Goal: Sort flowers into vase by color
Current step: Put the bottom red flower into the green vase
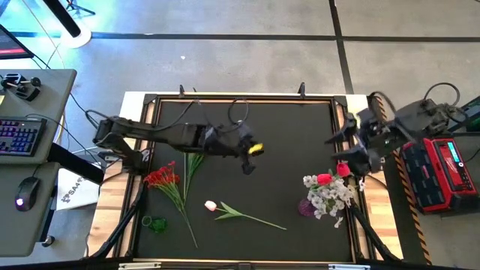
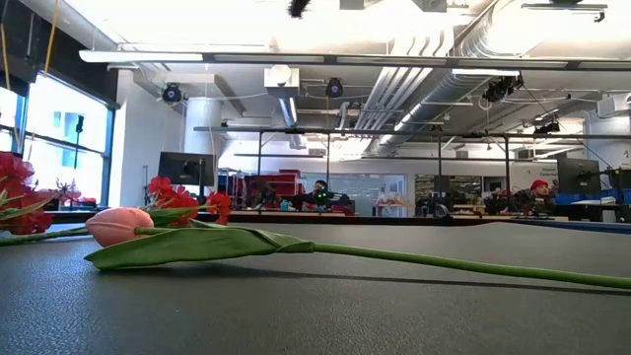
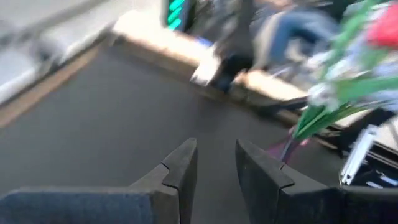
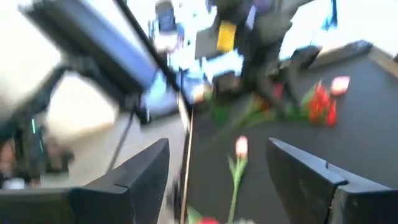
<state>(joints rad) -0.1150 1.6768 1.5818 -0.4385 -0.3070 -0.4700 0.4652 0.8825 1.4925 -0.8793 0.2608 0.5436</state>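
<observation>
High view shows you the pale pink tulip (image 1: 212, 205) lying flat at the mat's front, bud left, stem (image 1: 255, 219) trailing right, while the right gripper (image 1: 352, 161) hangs open and the left gripper (image 1: 247, 166) stands slightly parted, empty.

I am seeing: black mat (image 1: 285, 142); red blossom sprig (image 1: 162, 178); pale pink tulip (image 1: 211, 205), green stem; white-grey bunch (image 1: 330, 196).
</observation>
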